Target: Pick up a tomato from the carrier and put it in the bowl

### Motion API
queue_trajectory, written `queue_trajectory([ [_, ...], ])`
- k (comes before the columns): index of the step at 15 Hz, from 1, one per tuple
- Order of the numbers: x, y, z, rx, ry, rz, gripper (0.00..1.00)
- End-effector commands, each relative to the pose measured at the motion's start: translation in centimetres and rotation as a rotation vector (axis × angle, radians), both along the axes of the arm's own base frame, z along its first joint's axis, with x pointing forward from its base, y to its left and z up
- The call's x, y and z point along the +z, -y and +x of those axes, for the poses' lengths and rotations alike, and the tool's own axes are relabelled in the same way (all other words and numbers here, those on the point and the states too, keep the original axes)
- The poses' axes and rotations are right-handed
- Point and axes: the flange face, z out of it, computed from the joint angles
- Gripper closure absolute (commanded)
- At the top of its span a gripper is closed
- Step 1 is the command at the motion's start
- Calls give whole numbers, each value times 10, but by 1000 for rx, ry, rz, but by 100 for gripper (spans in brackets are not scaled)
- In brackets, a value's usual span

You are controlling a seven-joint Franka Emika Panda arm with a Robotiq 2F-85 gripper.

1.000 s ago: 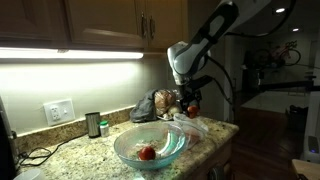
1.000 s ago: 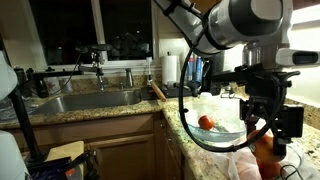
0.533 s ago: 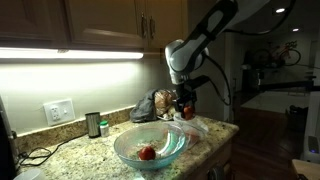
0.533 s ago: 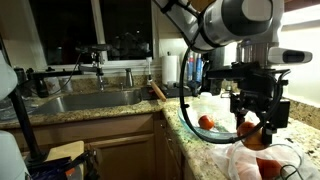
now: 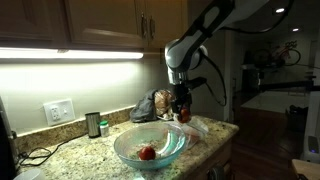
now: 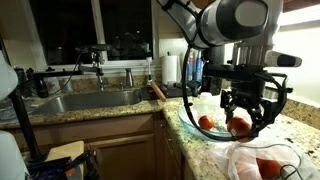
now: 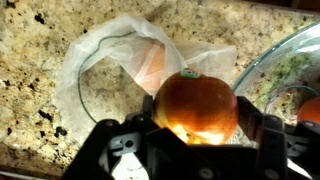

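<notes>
My gripper point(image 7: 197, 125) is shut on an orange-red tomato point(image 7: 195, 103) and holds it in the air. In an exterior view the gripper point(image 6: 243, 122) carries the tomato point(image 6: 240, 125) beside the glass bowl point(image 6: 190, 118). One tomato point(image 6: 207, 122) lies in the bowl; it also shows in an exterior view point(image 5: 147, 153). The carrier is a clear plastic bag point(image 7: 110, 60) on the granite counter below me. One more tomato lies in the bag. The bowl's rim point(image 7: 275, 50) is at the right of the wrist view.
Granite counter point(image 5: 90, 155) with a small jar point(image 5: 93, 124), a wall outlet point(image 5: 58, 111) and a dark cord. A bread bag point(image 5: 150, 106) stands behind the bowl. A sink point(image 6: 90, 100) with faucet and a paper towel roll point(image 6: 172, 68) are further along.
The gripper has moved the tomato toward the bowl.
</notes>
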Motion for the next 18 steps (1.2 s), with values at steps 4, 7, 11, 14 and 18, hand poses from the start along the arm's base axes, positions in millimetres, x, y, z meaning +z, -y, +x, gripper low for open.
queue_trajectory([
  [4, 10, -11, -2, 141, 7, 59, 44],
  [7, 10, -18, 1, 202, -1, 54, 44],
  [11, 8, -27, 3, 275, -10, 46, 44],
  [14, 10, -32, 6, 312, -12, 42, 44],
  [18, 11, -39, 9, 348, -9, 43, 44],
])
